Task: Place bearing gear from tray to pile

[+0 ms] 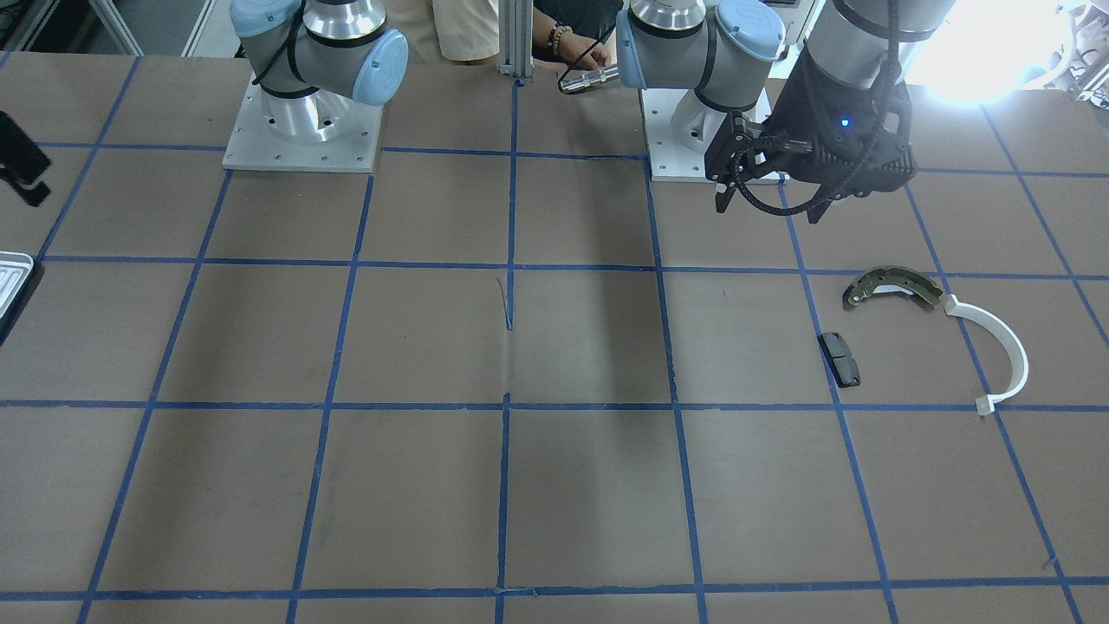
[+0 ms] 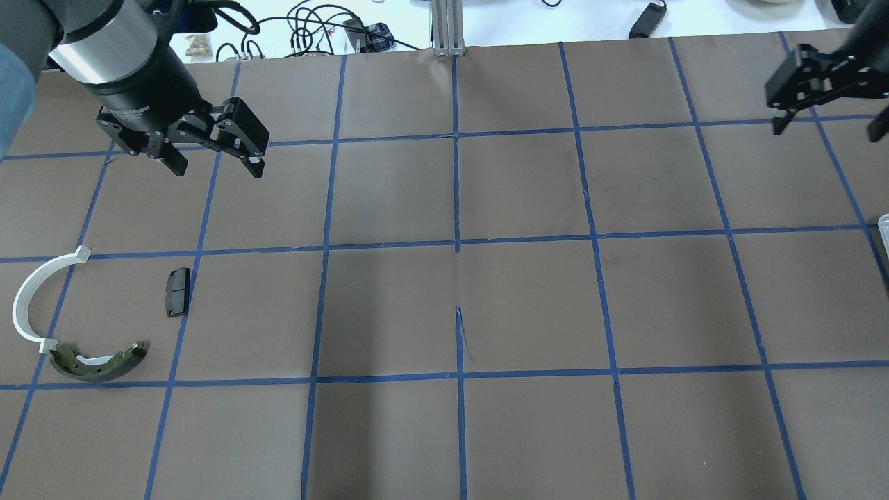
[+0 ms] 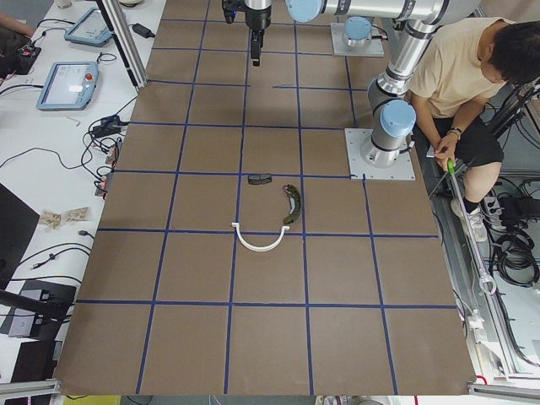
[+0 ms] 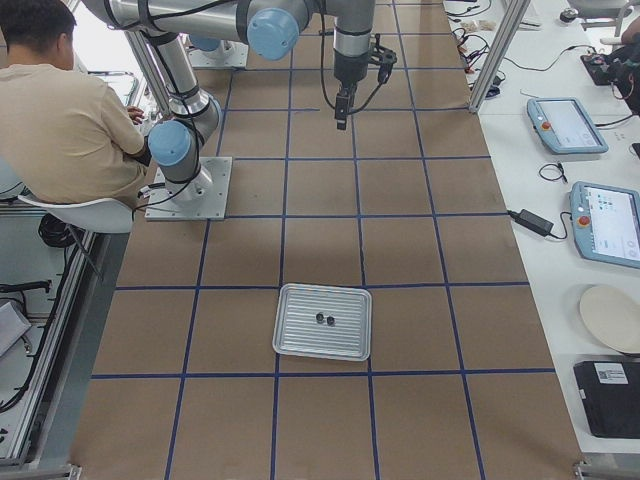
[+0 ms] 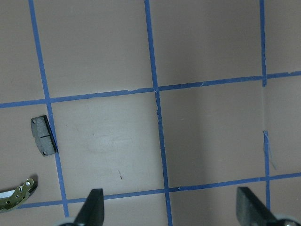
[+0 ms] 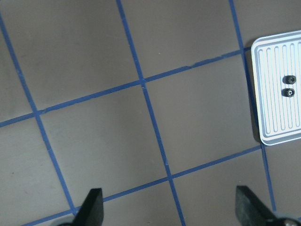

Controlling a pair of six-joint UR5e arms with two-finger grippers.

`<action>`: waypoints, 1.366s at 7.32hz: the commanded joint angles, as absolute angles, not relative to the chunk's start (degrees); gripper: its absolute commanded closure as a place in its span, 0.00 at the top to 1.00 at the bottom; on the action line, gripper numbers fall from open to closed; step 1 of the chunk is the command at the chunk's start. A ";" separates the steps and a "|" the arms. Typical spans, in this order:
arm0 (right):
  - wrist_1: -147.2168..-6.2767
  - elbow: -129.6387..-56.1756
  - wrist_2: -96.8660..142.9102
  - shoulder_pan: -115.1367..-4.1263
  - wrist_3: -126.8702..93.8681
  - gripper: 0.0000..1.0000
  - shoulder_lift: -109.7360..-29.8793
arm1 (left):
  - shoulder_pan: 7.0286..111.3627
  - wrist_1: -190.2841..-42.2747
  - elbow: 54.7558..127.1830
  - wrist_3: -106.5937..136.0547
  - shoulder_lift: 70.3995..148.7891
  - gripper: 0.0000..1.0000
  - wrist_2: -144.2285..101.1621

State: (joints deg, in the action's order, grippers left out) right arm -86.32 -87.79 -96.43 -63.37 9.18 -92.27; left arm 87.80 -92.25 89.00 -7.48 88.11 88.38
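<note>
The silver ribbed tray [image 4: 300, 340] holds two small black bearing gears [image 4: 319, 319]. The right wrist view shows the tray [image 6: 270, 117] and gears [image 6: 290, 79] at its right edge. The pile lies on the robot's left: an olive brake shoe [image 2: 97, 362], a white plastic arc [image 2: 28, 305] and a black pad [image 2: 176, 292]. My left gripper [image 2: 217, 169] is open and empty, hovering beyond the pile; the pad [image 5: 43, 136] shows below it. My right gripper [image 2: 826, 130] is open and empty, raised above the table away from the tray.
Brown table paper is marked with a blue tape grid [image 2: 457, 243]. The two arm bases [image 1: 303, 121] stand at the robot's edge. A seated person [image 4: 60, 110] is beside the robot. Cables and tablets [image 3: 67, 84] lie on the white side bench.
</note>
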 commanded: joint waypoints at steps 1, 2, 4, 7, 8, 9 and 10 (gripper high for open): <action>-88.39 -87.98 -96.60 -47.36 24.35 1.00 -90.19 | 87.80 -92.29 89.03 -7.38 88.15 1.00 88.24; -92.77 -87.80 -96.16 -41.80 31.13 1.00 -85.65 | 87.80 -92.29 89.03 -7.38 88.07 1.00 88.24; -105.75 -88.58 -96.15 -34.92 33.13 1.00 -77.38 | 87.80 -92.29 89.03 -7.38 88.07 1.00 88.33; -115.98 -92.71 -95.98 -32.78 34.63 1.00 -65.15 | 87.80 -92.29 89.03 -7.38 88.15 1.00 88.33; -123.76 -95.86 -96.06 -32.78 34.63 1.00 -62.69 | 87.80 -92.29 89.03 -7.38 88.15 1.00 88.33; -127.23 -99.72 -96.06 -32.78 34.63 1.00 -62.32 | 87.80 -92.29 89.03 -7.38 88.15 1.00 88.33; -129.96 -101.58 -95.89 -32.78 34.63 1.00 -62.14 | 87.80 -92.29 89.03 -7.38 88.15 1.00 88.33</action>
